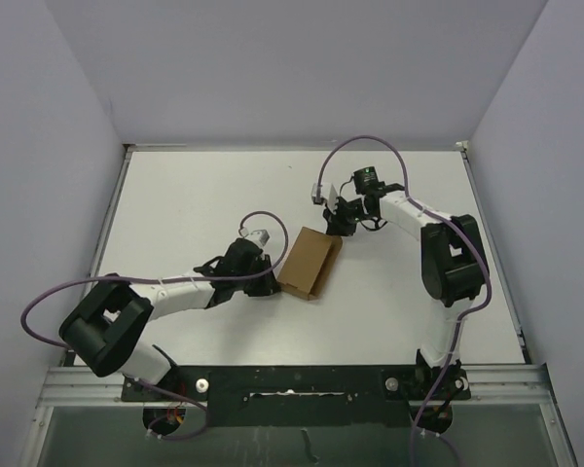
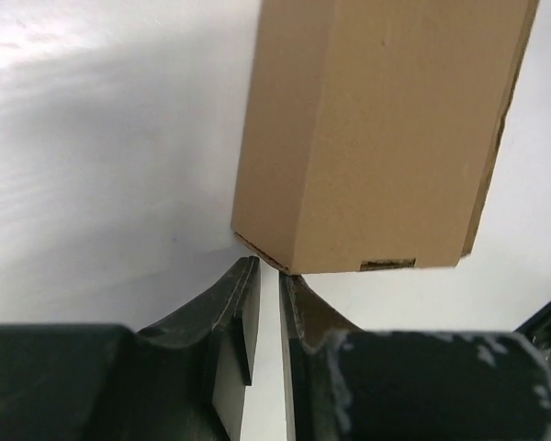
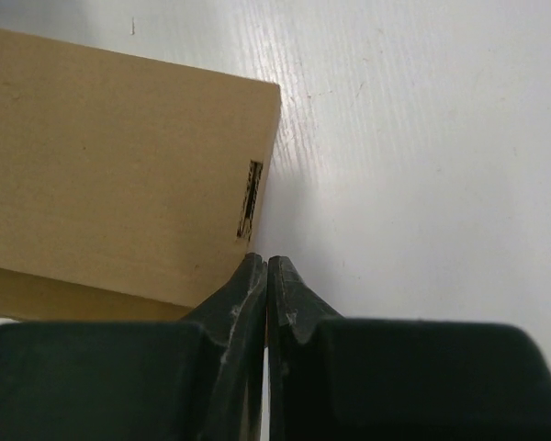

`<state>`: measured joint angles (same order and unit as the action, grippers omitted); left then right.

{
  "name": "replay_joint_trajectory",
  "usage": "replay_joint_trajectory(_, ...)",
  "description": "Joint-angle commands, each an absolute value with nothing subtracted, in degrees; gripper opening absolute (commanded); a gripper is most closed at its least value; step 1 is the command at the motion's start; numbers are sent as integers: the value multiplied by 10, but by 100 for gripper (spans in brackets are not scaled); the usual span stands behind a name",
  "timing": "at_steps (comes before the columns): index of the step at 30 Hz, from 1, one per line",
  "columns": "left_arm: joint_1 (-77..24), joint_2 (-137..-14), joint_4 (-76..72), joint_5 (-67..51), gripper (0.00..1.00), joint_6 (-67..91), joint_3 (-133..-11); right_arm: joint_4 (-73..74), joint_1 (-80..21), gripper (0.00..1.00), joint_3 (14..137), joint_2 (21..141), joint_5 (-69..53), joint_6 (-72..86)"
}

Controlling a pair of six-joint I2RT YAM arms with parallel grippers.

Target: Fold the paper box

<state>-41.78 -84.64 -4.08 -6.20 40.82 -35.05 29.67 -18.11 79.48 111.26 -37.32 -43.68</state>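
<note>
The paper box (image 1: 310, 263) lies on the bench (image 1: 195, 204) between my tools, formed, with its ends apparently tucked. My right tool (image 3: 267, 262) is closed and empty at its edge. My left tool (image 2: 268, 268) shows a thin slit at one corner; I cannot tell whether it grips. Likely only final pressing remains.

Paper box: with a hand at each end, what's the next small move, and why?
Probably nudge the right hand gently into the edge of the paper box. It is shut, with its tips right beside the slotted end, while the left hand, nearly closed, sits at the opposite corner and could brace it.
</note>
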Motion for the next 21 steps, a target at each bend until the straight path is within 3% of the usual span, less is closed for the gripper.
replay_joint_trajectory(1, -382, -854, -69, -67, 14, 377, -386, 311, -184, 0, 776, 1070, -403, -469)
replay_joint_trajectory(9, -331, -879, -37, -107, 17, 331, -446, 333, -181, 0, 714, 1004, -415, -483)
replay_joint_trajectory(21, -303, -1029, 24, -163, 21, 264, -620, 396, -186, 0, 581, 890, -400, -525)
